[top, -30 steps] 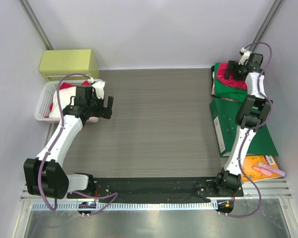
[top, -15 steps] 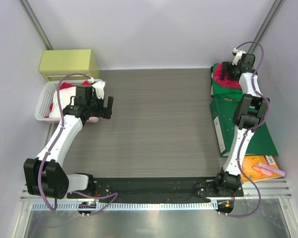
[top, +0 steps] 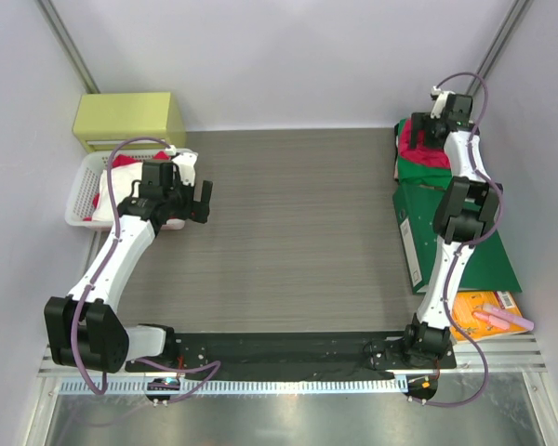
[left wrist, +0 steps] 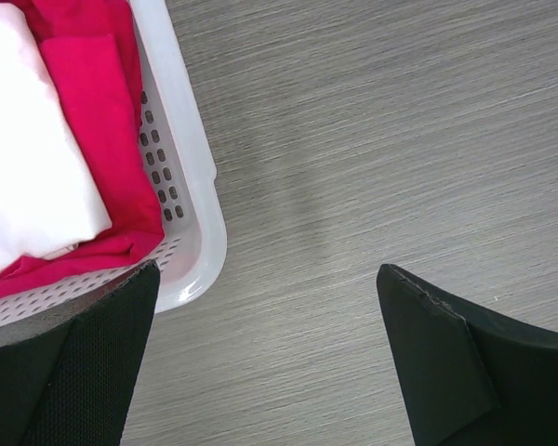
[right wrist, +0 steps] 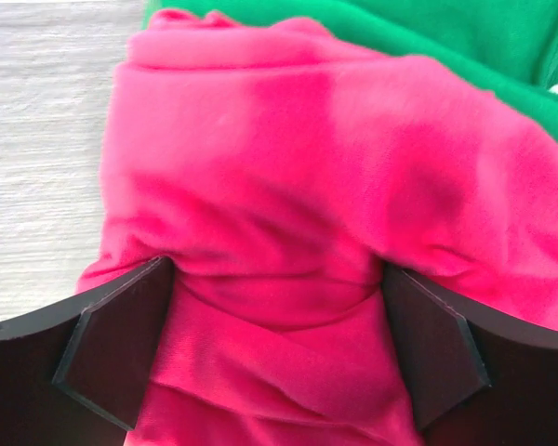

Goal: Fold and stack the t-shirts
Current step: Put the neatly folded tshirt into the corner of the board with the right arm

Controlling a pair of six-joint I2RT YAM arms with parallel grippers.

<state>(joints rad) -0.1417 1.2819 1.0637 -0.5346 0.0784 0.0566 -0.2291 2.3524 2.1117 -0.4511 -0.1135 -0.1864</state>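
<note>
Your right hand [right wrist: 277, 288]: jaws wide, straddling crumpled pinkish-red t-shirt [right wrist: 260, 158] atop green t-shirt [right wrist: 428, 37], far right; nothing gripped. Close too deep, you pinch both layers. Left hand [left wrist: 265, 307] wide, empty, beside basket [left wrist: 191, 186].

Right arm [top: 456, 200] has shifted slightly left, and its elbow has barely moved. Right gripper [right wrist: 277, 325] is still over the pinkish-red t-shirt [top: 410, 139]. About as much of the green t-shirt [top: 420, 169] still shows on its near side.
</note>
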